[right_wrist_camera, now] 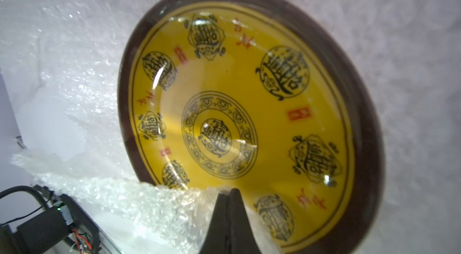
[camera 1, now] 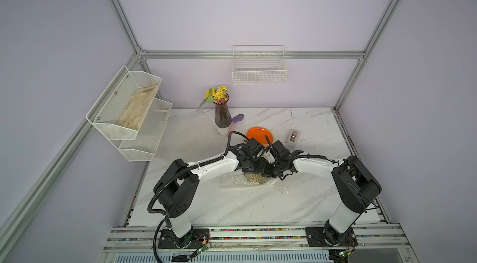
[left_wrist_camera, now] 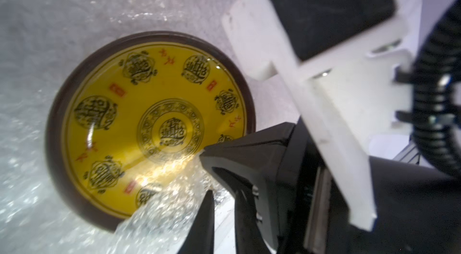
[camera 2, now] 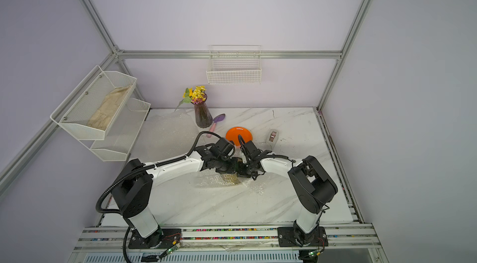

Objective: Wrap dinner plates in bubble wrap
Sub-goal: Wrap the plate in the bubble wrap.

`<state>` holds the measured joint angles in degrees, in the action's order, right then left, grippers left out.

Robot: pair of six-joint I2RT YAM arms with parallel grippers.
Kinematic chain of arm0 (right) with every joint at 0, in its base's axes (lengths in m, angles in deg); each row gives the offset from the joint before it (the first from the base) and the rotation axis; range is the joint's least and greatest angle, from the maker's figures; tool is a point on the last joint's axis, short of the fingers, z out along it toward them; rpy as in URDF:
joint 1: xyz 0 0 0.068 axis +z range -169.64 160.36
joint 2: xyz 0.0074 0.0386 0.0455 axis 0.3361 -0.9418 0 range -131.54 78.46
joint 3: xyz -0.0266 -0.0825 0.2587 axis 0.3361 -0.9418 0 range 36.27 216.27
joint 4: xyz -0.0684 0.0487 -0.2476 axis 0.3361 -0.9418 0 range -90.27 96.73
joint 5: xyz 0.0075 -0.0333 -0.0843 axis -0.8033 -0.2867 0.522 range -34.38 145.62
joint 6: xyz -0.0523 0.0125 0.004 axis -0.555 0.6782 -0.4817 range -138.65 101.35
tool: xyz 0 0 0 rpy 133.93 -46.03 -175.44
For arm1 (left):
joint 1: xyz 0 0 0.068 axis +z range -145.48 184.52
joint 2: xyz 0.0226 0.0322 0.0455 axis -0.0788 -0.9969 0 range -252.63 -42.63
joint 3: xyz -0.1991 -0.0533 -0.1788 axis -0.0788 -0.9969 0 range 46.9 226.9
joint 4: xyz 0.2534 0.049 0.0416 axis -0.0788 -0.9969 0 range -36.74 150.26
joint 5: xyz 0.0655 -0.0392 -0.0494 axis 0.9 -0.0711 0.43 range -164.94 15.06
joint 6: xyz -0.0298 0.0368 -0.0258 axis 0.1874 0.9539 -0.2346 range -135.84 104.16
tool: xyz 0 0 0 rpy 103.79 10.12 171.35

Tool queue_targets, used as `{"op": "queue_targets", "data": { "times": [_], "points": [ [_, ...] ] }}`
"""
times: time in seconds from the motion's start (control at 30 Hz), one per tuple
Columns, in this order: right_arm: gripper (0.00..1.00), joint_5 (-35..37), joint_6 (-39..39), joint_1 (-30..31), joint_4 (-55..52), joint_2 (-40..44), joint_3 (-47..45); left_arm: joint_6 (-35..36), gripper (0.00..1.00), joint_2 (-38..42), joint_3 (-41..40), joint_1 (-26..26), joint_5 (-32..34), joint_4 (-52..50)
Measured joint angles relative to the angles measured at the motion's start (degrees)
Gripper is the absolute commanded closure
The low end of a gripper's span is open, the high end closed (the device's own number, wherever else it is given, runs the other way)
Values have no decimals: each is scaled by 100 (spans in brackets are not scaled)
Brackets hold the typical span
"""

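In both top views the yellow plate (camera 1: 255, 179) lies at the middle of the white marbled desk (camera 1: 232, 207) on a crinkly, glittering sheet of bubble wrap (camera 1: 232, 181). It is mostly hidden under the two wrists. The glossy orange plate (camera 1: 259, 133) sits bare just behind.

Left wrist view: the yellow plate (left_wrist_camera: 119, 120) is round and shallow, glazed, with black ornamental medallions, small red marks and a dark brown rim. A fold of bubble wrap (left_wrist_camera: 164, 205) rises over its edge. The left gripper (left_wrist_camera: 223, 191) holds its jaws a slim gap apart beside that fold.

Right wrist view: the right gripper (right_wrist_camera: 229, 191) has its jaws pressed together, pinching the fold's edge over the plate's edge.
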<state>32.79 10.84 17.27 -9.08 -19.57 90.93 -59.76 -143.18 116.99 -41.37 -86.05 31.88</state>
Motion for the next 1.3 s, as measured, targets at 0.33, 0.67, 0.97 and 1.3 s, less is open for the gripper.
{"op": "queue_targets", "data": {
  "times": [0.33, 0.67, 0.97, 1.3],
  "points": [
    [100, -181, 304, -140, 186, 0, -166, -157, 88, -293, -317, 76, -223, 181],
    [97, -146, 527, -140, 330, 177, -306, -94, 89, -636, -409, 313, -398, 223],
    [58, 581, 551, -170, -72, 1163, -313, 37, 90, -660, -424, 389, -599, 238],
    [48, 1847, -503, 105, -1495, 2811, -946, 179, 89, -686, -424, 426, -719, 216]
  ]
}}
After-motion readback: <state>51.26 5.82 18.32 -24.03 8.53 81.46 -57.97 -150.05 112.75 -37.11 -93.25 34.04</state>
